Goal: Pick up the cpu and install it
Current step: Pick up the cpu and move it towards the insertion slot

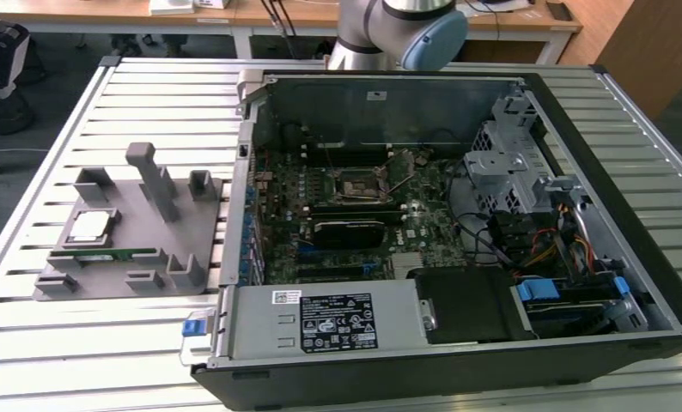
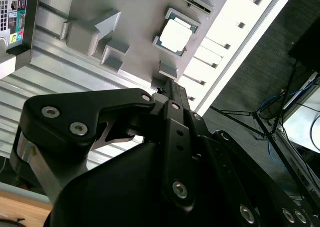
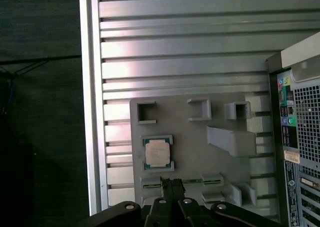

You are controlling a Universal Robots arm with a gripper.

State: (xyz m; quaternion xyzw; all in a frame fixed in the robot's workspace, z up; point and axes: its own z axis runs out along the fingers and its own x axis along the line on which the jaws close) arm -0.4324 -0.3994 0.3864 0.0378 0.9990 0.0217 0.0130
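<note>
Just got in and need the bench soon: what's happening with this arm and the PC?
A robot arm is working on fitting the cpu into the open computer case. The cpu lies in its grey holder on the slatted table beside the case, not yet picked up. The tool hangs above the holder, shut and empty.

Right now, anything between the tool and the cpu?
Nothing visible. The cpu lies uncovered in the gray holder, top face up; the tool hangs above the holder near it, with only open air between them.
</note>
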